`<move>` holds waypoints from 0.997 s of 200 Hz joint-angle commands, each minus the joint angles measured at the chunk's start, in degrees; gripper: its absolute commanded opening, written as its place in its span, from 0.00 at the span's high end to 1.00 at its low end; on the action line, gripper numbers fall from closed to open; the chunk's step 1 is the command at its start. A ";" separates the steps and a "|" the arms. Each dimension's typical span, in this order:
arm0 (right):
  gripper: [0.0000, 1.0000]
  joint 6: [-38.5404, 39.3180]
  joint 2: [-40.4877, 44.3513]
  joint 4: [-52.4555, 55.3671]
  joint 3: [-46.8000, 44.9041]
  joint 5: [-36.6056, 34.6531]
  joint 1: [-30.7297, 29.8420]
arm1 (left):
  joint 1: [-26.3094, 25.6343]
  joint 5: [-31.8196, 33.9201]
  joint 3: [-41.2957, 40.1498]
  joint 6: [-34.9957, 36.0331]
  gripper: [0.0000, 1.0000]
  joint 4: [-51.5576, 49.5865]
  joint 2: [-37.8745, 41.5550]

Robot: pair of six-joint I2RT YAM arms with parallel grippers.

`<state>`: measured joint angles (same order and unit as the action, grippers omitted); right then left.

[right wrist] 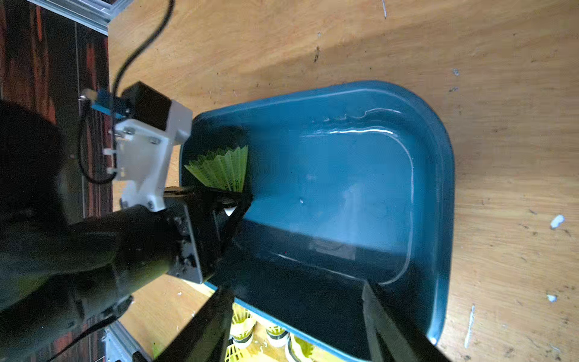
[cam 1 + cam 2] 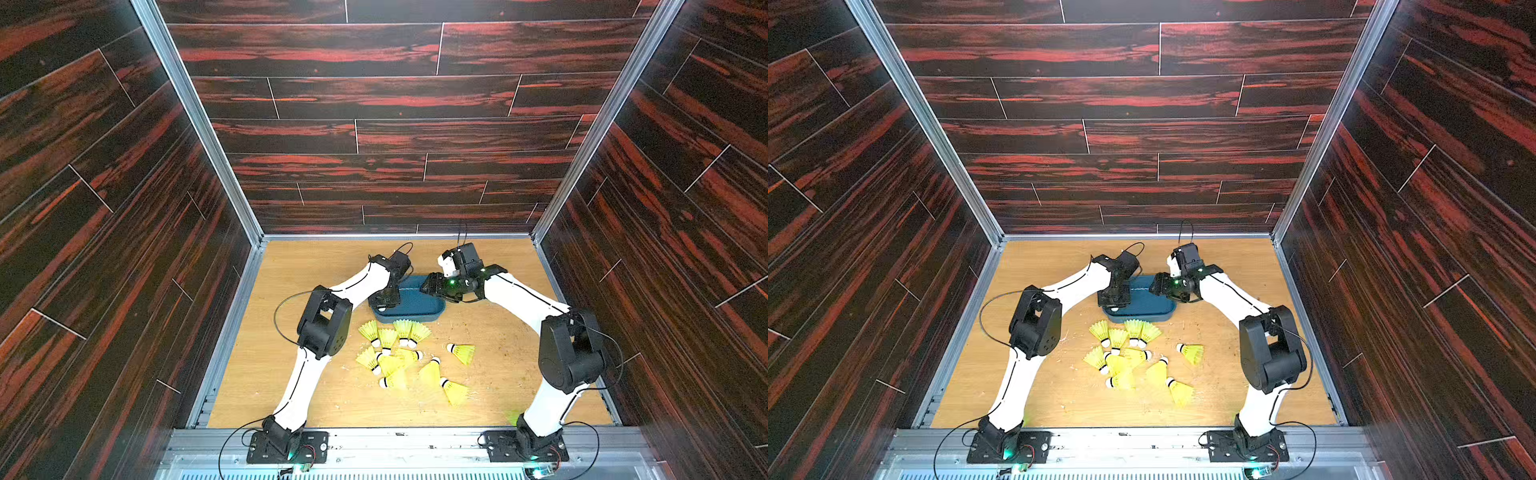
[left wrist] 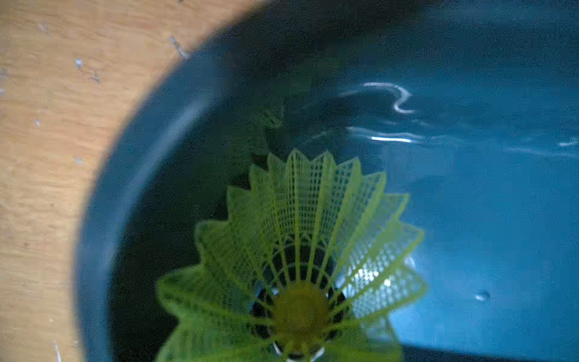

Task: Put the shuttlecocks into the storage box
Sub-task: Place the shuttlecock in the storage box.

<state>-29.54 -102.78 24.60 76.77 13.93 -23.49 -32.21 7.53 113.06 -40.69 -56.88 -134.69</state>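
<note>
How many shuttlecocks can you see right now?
12 shuttlecocks. One is held by the left fingers within the blue box. Four sit in a row before the box, four overlap in a pile nearer the camera, three lie apart toward the right arm. The pile may hide more.

A robotics lab test cell stands open in front of me: a booth framed in bare aluminium posts [image 2: 195, 116], with three walls lined in dark, red-streaked wood-grain panels [image 2: 374, 99] and a scuffed pale wooden tabletop [image 2: 507, 332] as its floor. Two white-and-black robot arms, the left arm [image 2: 299, 376] and the right arm [image 2: 546, 405], are bolted through black base plates [image 2: 313, 446] to a slotted aluminium rail [image 2: 399, 438] along the near edge. Loose black cables [image 2: 275, 316] loop off the arms, and small green status lights [image 2: 293, 456] glow at their bases.
</note>
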 commanded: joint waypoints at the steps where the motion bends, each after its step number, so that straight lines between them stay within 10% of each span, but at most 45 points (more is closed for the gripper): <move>1: 0.30 -0.08 -1.05 0.45 1.11 1.05 0.30 | -0.10 1.64 1.25 0.32 0.75 -2.11 -0.48; 199: 0.30 -4.44 6.79 4.65 -0.93 -3.73 0.53 | -0.06 2.80 4.33 -0.37 0.36 -5.04 6.36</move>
<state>-31.35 -99.85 27.00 76.73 12.56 -23.27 -32.27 9.67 116.38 -40.91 -59.90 -133.93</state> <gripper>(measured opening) 0.704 0.624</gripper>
